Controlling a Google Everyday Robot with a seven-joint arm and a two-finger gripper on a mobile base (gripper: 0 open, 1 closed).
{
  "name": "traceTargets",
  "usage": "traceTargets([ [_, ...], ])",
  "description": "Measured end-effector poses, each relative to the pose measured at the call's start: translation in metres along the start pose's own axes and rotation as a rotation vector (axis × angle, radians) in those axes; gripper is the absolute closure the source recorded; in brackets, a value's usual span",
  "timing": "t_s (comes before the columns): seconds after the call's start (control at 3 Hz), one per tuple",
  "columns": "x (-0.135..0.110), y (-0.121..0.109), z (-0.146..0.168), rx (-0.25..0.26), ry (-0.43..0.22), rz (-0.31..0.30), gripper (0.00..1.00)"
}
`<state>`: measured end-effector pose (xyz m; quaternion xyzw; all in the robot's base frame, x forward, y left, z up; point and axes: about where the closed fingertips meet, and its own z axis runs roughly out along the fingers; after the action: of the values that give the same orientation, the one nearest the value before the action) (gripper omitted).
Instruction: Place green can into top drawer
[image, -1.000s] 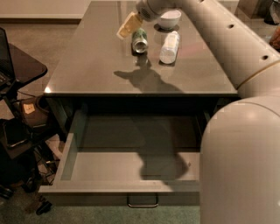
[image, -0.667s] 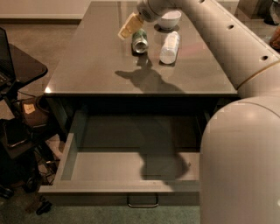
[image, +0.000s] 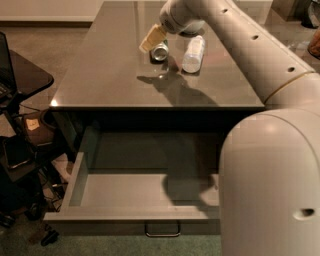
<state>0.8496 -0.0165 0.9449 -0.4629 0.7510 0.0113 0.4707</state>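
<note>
The green can (image: 160, 51) lies on its side on the grey countertop (image: 110, 75), its silver end facing the camera. My gripper (image: 153, 42) is right at the can, just above and to the left of it, with the arm reaching in from the right. I cannot tell whether it touches the can. The top drawer (image: 75, 182) is pulled wide open below the counter's front edge. Its inside is empty and its thin metal handle (image: 162, 230) shows at the bottom.
A white cylindrical bottle (image: 193, 53) lies on the counter just right of the can. My white arm and body (image: 270, 175) cover the right side of the view and the drawer's right end. A black stand with clutter (image: 20, 145) is at the left.
My gripper has come down a little, closer to the green can. The can, the bottle and the drawer have not moved.
</note>
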Motion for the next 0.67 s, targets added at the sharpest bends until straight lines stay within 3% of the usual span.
traceTargets([
  [0.33,0.0229,-0.0139,0.0189,0.025,0.035,0.065,0.00],
  [0.67,0.0245,-0.0146,0.0201,0.026,0.037,0.071,0.00],
])
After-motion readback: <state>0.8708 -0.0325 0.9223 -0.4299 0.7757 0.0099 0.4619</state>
